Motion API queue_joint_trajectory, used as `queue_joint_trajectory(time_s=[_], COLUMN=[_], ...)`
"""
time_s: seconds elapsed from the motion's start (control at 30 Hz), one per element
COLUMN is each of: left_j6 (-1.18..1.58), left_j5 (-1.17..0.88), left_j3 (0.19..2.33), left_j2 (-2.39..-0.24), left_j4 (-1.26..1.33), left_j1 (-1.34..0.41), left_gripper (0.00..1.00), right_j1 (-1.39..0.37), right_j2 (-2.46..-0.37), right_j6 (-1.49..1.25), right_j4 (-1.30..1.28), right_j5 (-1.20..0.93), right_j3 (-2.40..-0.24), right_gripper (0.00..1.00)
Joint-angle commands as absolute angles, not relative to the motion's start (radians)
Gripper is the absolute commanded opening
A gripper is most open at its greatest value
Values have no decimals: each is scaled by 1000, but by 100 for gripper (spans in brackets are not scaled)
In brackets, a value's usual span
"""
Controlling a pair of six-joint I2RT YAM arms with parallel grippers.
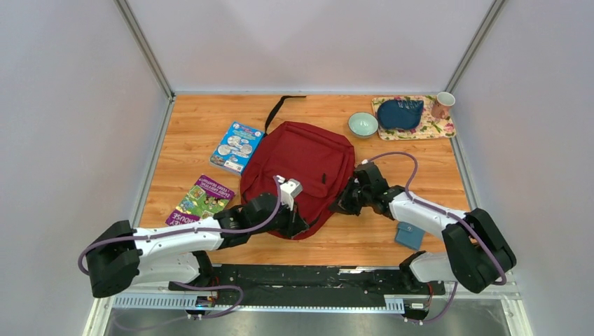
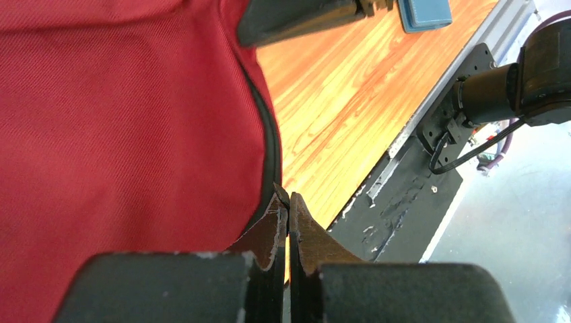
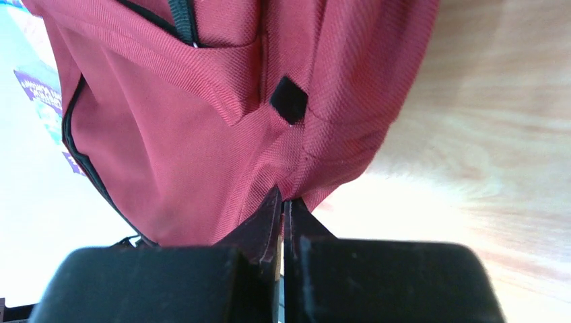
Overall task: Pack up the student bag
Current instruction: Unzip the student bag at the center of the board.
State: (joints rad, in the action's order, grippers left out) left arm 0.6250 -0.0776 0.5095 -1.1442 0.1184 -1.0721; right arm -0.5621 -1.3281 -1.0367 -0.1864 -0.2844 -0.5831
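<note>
The student bag (image 1: pixel 308 157) is laid flat mid-table, its long axis running far to near. It is flanked at its near end. The left gripper (image 2: pixel 288 202) is pressed closed at the black-zipped near-left edge (whether cloth is caught cannot be told), and a fold of the right side is pinched in the closed right gripper (image 3: pixel 281 200).

Top view high, looking down, wrist views close and low, all sharing student bag (image 1: pixel 301 164)
</note>
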Motion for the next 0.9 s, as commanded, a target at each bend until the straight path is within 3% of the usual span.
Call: queue_joint_trajectory(time_s=[0.0,0.2,0.33,0.37,0.4,0.47,0.5,0.53,0.7,0.87], left_j6=[591,569,558,557,558,575,580,595,612,601], left_j5=[-15,200,252,242,215,186,149,132,39,-47], left_j3=[465,428,416,416,420,431,436,437,469,537], left_j2=[-1043,-884,-822,-818,-830,-854,-882,-896,-985,-1061], left_j4=[5,-266,-266,-244,-206,-172,-129,-103,38,101], left_j1=[-1077,-1077,-1077,-1077,-1078,-1077,-1077,-1077,-1077,-1077], left_gripper=[0,0,0,0,0,0,0,0,0,0], right_j1=[-473,-336,-324,-324,-325,-325,-325,-325,-325,-385], right_j2=[-1328,-1305,-1286,-1285,-1278,-1223,-1156,-1117,-927,-868], right_j6=[-944,-887,-850,-842,-838,-847,-851,-853,-1029,-1279], right_j4=[-173,-179,-195,-193,-177,-192,-225,-250,-367,-245], right_j5=[-239,-308,-369,-405,-488,-521,-517,-509,-572,-649], right_j3=[-621,-614,-633,-637,-634,-623,-609,-601,-536,-393], right_gripper=[0,0,1,10,31,48,62,68,74,75])
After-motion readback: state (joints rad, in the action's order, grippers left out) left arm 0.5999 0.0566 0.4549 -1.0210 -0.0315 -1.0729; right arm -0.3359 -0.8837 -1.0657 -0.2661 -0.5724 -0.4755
